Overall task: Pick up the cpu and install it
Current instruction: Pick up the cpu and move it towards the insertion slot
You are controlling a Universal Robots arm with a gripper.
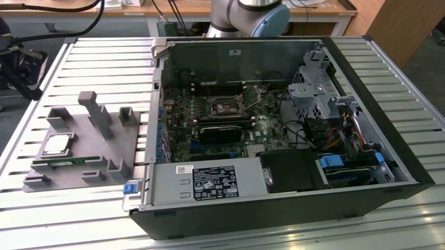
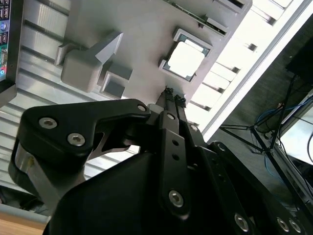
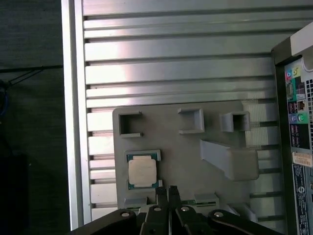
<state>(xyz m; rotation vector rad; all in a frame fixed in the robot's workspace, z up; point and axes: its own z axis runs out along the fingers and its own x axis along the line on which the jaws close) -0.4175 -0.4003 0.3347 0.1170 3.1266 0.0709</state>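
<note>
tool (image 3: 167, 190): closed tight, holding nothing.
cpu (image 3: 142, 171): just ahead of the tool's tips, untouched, seated in the grey holder (image 3: 181, 156).

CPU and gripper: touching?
Apart. In the first wrist view, bare grey tray shows between the gripper and the cpu; the exterior view shows nothing resting on the cpu.
</note>
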